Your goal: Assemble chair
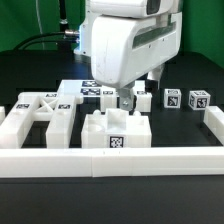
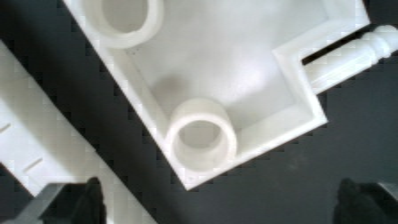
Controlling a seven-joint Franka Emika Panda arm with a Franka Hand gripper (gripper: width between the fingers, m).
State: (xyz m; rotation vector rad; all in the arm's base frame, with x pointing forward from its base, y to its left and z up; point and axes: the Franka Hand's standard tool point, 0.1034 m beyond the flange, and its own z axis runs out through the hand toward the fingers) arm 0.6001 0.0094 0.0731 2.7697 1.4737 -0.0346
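Gripper (image 1: 127, 97) hangs low over mid-table, pincer wide apart, clamped on nothing. In the wrist view its dark fingertips (image 2: 63, 203) stand at either side w/ the slab (image 2: 222, 85) lying flat beneath the gap.

Slab is matte white w/ two round sockets (image 2: 203, 140), each a raised ring, hollow inside. A ribbed white rod (image 2: 349, 55) lies just beside the slab's notched edge; touching or not, can't tell.

In the exterior view, the X-frame (image 1: 38, 108) lies at the exterior view's left. A blocky tagged part (image 1: 115, 131) sits front-centre, just behind the rail (image 1: 110, 160). Two small cubes sit at the exterior view's right, tags facing the camera, and a leg (image 1: 143, 98) stands just beside the gripper. Marker board (image 1: 88, 90) lies flat behind the X-frame, partly hidden by the arm.

The rail runs along the near edge and all loose parts sit on the table (image 1: 30, 60) behind it.
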